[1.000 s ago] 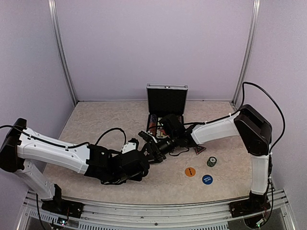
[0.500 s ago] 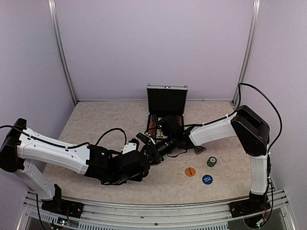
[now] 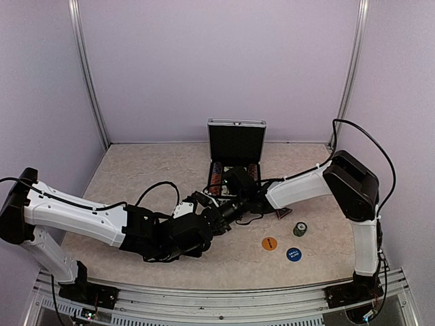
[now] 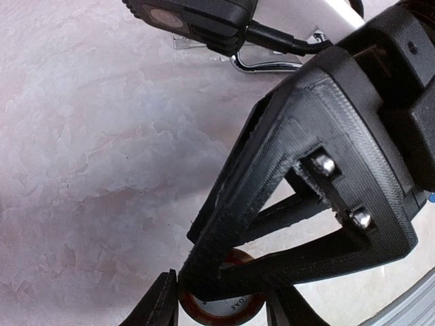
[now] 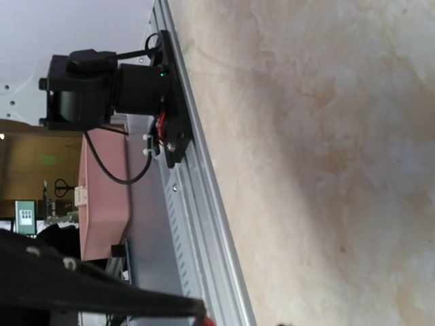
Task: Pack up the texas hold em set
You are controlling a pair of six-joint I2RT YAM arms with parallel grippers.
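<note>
The texas hold em set's silver case (image 3: 236,124) stands open at the back centre, with chip rows (image 3: 216,175) in its black tray. In front of it my left gripper (image 3: 204,219) (image 4: 221,307) is shut on a stack of red chips (image 4: 224,311). My right gripper (image 3: 215,214) meets it tip to tip. One of its black fingers (image 4: 272,176) lies across the stack's face, and its other finger shows behind the first. A red chip edge (image 5: 207,320) shows at a right fingertip (image 5: 194,311). An orange disc (image 3: 270,243), a blue disc (image 3: 293,255), a green and white chip stack (image 3: 300,229) and a dark triangular marker (image 3: 284,212) lie on the table.
The two arms cross low over the table's middle, just in front of the case. A black cable (image 3: 160,190) loops over the left arm. The metal rail (image 5: 197,224) of the table's near edge shows in the right wrist view.
The right arm has slid a little to the left, bringing its gripper closer onto the left gripper's chips. The left arm has stayed still.
</note>
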